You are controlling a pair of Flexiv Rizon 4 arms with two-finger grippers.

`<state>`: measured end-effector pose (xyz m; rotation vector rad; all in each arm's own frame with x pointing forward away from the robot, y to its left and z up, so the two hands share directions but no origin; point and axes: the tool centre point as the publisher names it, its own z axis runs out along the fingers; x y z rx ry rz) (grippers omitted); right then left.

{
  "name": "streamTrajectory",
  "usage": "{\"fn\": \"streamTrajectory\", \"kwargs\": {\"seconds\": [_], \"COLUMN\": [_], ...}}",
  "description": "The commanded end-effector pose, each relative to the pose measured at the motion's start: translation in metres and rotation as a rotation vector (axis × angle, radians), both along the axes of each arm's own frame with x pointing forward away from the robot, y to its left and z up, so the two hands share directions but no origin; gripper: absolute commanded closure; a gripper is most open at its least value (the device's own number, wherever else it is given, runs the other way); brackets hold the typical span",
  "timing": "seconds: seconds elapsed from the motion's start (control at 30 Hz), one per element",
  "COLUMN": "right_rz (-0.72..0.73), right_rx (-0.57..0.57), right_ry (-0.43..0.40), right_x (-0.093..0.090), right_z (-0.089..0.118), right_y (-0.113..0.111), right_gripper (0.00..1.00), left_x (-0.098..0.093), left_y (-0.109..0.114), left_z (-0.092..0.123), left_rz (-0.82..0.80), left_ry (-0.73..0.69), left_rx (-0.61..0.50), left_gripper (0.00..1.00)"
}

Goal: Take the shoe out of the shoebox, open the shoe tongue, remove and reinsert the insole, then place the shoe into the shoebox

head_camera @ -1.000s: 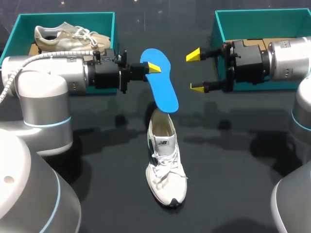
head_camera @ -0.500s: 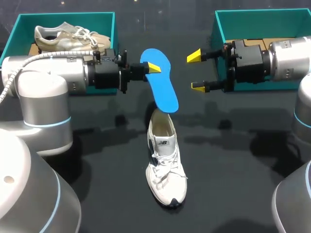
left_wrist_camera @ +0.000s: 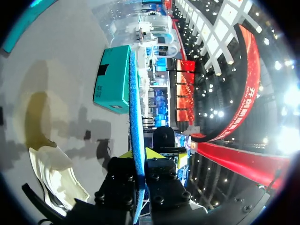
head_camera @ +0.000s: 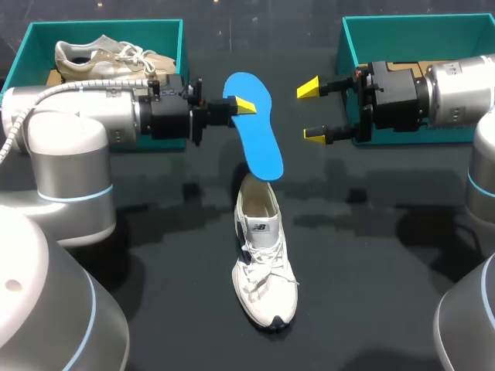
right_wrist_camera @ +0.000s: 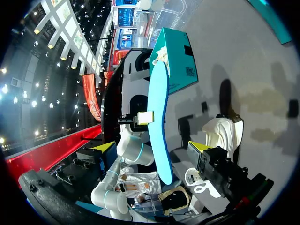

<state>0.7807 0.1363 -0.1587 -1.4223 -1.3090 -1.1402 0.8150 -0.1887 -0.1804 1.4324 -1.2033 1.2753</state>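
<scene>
left gripper [head_camera: 241,107] clamped on blue insole [head_camera: 257,135] above shoe [head_camera: 264,267] heel — right gripper [head_camera: 311,112] fingers apart, beside insole, not touching

Blue insole [head_camera: 254,124] out of shoe, held aloft & tilted, pinched nr its upper end by left end effector [head_camera: 238,107]. Lower tip over heel of white shoe [head_camera: 264,259], contact unclear. Shoe upright on bench, laced, toe twd robot. Left shoebox [head_camera: 100,31], teal, back corner, holds beige shoe [head_camera: 108,58]. Right shoebox [head_camera: 402,35], teal, opp. corner.
</scene>
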Motion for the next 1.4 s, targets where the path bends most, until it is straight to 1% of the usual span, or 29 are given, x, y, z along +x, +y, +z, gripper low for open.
{"fn": "streamTrajectory", "kwargs": {"seconds": [0.03, 0.27, 0.33, 0.4, 0.43, 0.73, 0.77, 0.87, 0.97, 1.07, 1.1, 1.13, 1.17, 1.2, 1.4], "right_rz": [-0.001, -0.001, -0.001, -0.001, -0.001, -0.001, -0.001, -0.001, -0.001, -0.001, -0.001, -0.001, -0.001, -0.001, -0.001], "right_rx": [-0.002, -0.002, -0.002, -0.002, -0.002, -0.002, -0.002, -0.002, -0.002, -0.002, -0.002, -0.002, -0.002, -0.002, -0.002], "right_ry": [0.001, 0.001, 0.001, 0.001, 0.001, 0.001, 0.001, 0.001, 0.001, 0.001, 0.001, 0.001, 0.001, 0.001, 0.001], "right_x": [0.0, 0.0, 0.0, 0.0, 0.0, 0.0, 0.0, 0.0, 0.0, 0.0, 0.0, 0.0, 0.0, 0.0, 0.0], "right_z": [0.0, 0.0, 0.0, 0.0, 0.0, 0.0, 0.0, 0.0, 0.0, 0.0, 0.0, 0.0, 0.0, 0.0, 0.0], "right_y": [0.002, 0.002, 0.002, 0.002, 0.002, 0.002, 0.002, 0.002, 0.002, 0.002, 0.002, 0.002, 0.002, 0.002, 0.002], "right_gripper": [0.0, 0.0, 0.0, 0.0, 0.0, 0.0, 0.0, 0.0, 0.0, 0.0, 0.0, 0.0, 0.0, 0.0, 0.0], "left_x": [0.0, 0.004, 0.003, -0.003, -0.004, -0.004, -0.005, -0.006, -0.005, -0.003, -0.002, -0.001, -0.001, 0.001, 0.001], "left_y": [0.007, 0.019, 0.021, 0.023, 0.023, 0.023, 0.023, 0.024, 0.028, 0.032, 0.035, 0.038, 0.042, 0.046, 0.046], "left_z": [0.012, 0.029, 0.034, 0.034, 0.033, 0.033, 0.034, 0.04, 0.049, 0.055, 0.057, 0.058, 0.058, 0.056, 0.056], "left_rz": [-0.007, -0.003, -0.028, -0.087, -0.084, -0.084, -0.091, -0.115, -0.104, -0.076, -0.056, -0.032, -0.032, -0.02, -0.02], "left_ry": [-0.32, -0.664, -0.803, -1.006, -1.067, -1.067, -1.147, -1.286, -1.4, -1.494, -1.521, -1.576, -1.628, -1.679, -1.679], "left_rx": [0.031, 0.07, 0.078, 0.177, 0.221, 0.221, 0.245, 0.311, 0.325, 0.309, 0.275, 0.225, 0.151, 0.113, 0.113], "left_gripper": [1.0, 1.0, 1.0, 1.0, 1.0, 1.0, 1.0, 1.0, 1.0, 1.0, 1.0, 1.0, 1.0, 1.0, 1.0]}}
